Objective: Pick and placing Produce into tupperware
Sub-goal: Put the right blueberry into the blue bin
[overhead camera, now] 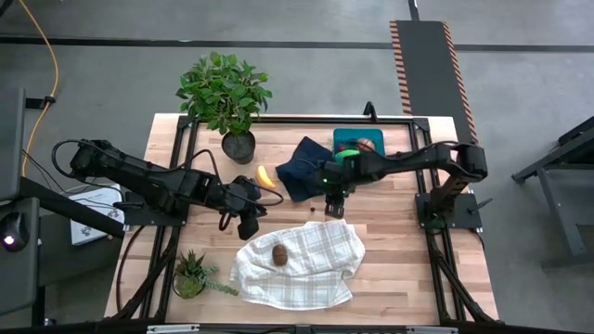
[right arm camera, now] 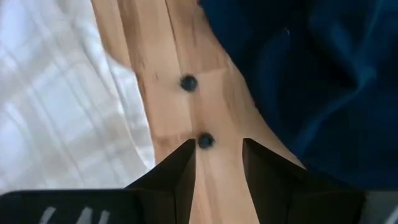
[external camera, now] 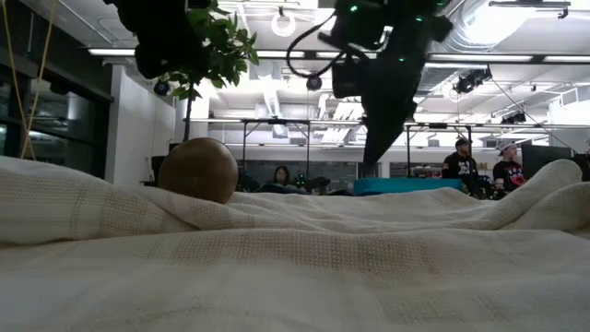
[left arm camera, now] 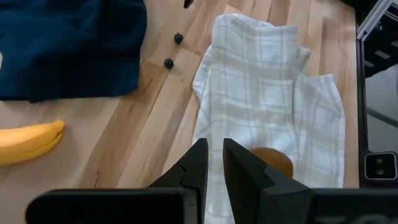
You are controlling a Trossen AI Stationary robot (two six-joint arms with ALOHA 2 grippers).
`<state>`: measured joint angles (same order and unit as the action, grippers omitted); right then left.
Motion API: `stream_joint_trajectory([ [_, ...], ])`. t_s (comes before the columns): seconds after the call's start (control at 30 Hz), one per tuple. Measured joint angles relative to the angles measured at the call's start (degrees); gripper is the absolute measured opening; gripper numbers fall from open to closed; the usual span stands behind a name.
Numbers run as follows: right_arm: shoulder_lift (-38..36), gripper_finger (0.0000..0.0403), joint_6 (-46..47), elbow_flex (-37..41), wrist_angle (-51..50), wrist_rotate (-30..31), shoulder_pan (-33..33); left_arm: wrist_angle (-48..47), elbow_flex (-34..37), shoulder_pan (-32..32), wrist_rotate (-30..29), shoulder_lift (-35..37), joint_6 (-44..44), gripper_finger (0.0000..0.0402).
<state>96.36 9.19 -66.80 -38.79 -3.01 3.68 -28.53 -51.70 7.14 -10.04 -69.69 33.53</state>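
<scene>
My right gripper hangs open, pointing steeply down over the bare wood between the navy cloth and the white checked cloth. Two tiny dark cherries lie on the wood below it, and one cherry shows between the fingertips; I see no touch. My left gripper is shut and empty above the white cloth's left edge. The brown kiwi-like piece rests on that cloth. The yellow banana lies on the wood. The teal tupperware at the far side holds a green piece and a brown one.
A tall potted plant stands at the far left and a small plant at the near left. The navy cloth lies bunched beside the tupperware. People sit in the room beyond the table. Bare wood shows right of the white cloth.
</scene>
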Motion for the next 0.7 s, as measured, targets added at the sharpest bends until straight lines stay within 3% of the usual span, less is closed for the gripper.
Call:
stream_joint_trajectory([
  [0.27,-15.7,0.0113,13.7,16.5,18.0,8.7,-4.1,0.0,0.0,0.0,0.1,0.0,1.4,0.0040],
  [0.47,-26.7,0.0113,16.5,27.7,30.8,10.3,-7.6,0.0,0.0,0.0,-0.1,0.0,1.4,0.0040],
  [0.7,-32.4,0.0113,22.9,38.8,44.8,26.3,-12.3,0.3,0.0,0.0,-1.5,0.0,1.4,0.0040],
])
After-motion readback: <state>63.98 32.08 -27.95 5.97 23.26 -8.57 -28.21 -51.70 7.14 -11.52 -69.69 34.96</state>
